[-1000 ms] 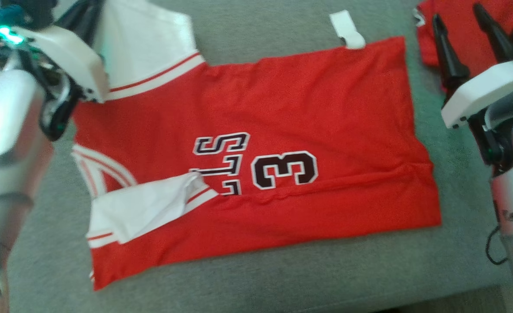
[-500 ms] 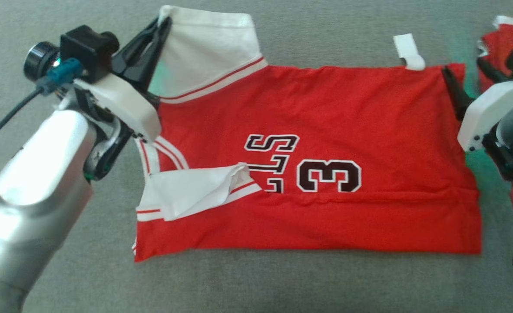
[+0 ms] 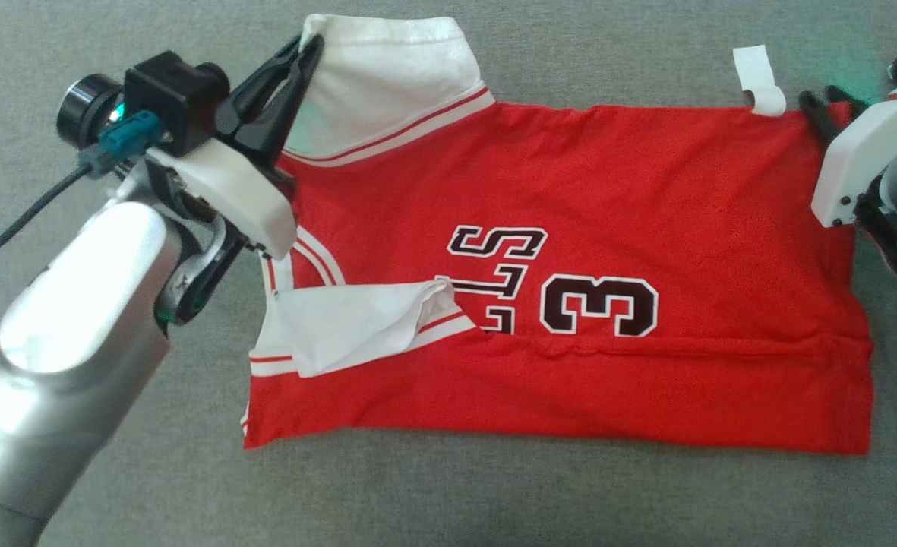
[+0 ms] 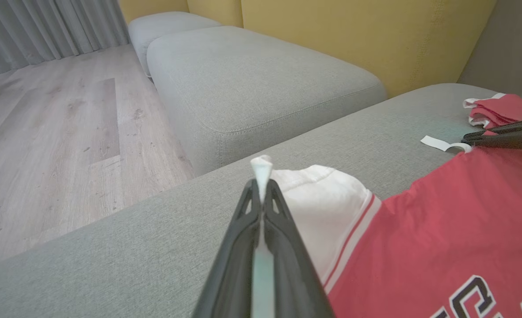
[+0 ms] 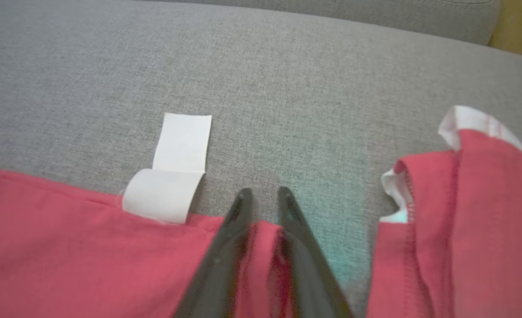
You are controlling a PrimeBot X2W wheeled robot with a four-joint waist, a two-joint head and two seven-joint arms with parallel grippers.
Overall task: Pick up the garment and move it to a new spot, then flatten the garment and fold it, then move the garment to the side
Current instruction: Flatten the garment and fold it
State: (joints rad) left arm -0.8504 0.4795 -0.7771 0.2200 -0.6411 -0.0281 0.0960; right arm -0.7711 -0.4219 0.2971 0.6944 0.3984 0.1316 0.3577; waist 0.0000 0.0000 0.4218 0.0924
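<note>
Left jaws pinch the jersey's (image 3: 608, 190) white sleeve (image 4: 327, 198); right jaws stand narrow astride its hem corner (image 5: 265, 234), grip unsure; the jersey lies flat between them. A shallow bite there could slip, skewing the fold.

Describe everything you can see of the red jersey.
The jersey is red and thin, with white sleeves, striped trim, black-and-white lettering and a 3. It lies mostly flat on the grey cushion, near side folded over, near sleeve crumpled over the chest. The left claw pinches the far sleeve; the right claw straddles its far right corner. A white tag sticks out there.
</note>
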